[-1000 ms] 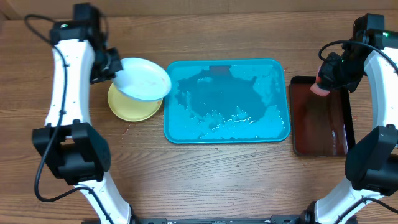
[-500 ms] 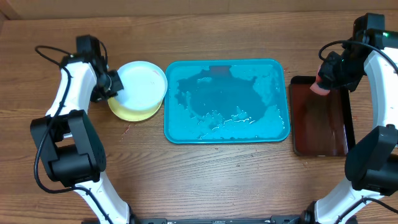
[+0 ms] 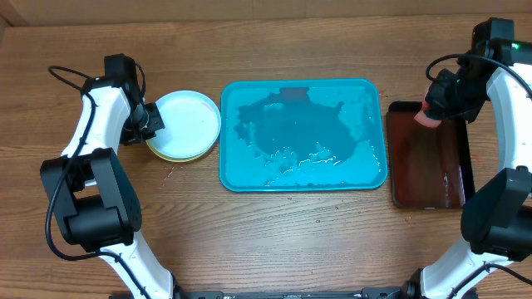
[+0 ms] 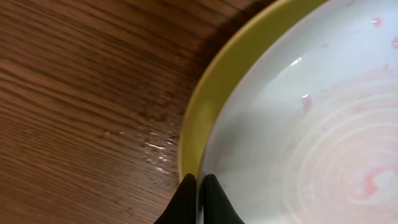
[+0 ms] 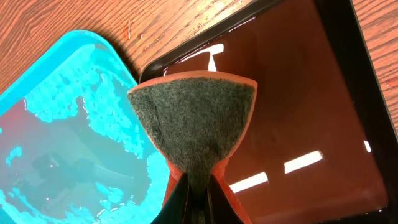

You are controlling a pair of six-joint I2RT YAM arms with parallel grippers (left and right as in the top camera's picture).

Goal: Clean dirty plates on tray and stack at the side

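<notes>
A white plate (image 3: 191, 122) with faint pink smears lies flat on a cream plate with a yellow-green rim (image 3: 170, 152), left of the turquoise tray (image 3: 303, 178). I cannot tell if a third plate lies under them. My left gripper (image 3: 150, 123) is shut on the white plate's left rim; in the left wrist view its jaws (image 4: 199, 186) pinch the white plate (image 4: 311, 124) above the green rim (image 4: 208, 109). The tray holds only water and foam. My right gripper (image 3: 432, 106) is shut on a sponge (image 5: 196, 121), above the dark red-brown tray.
A smaller dark red-brown tray with a black rim (image 3: 428, 166) lies right of the turquoise tray; it also shows wet and glossy in the right wrist view (image 5: 298, 106). The turquoise tray's corner (image 5: 56, 118) is beside it. Wet spots mark the wood (image 4: 155, 146) by the plates.
My left gripper has lowered the white plate from a tilted hold onto the green-rimmed plate, where it now lies flat. The right arm and sponge have not moved.
</notes>
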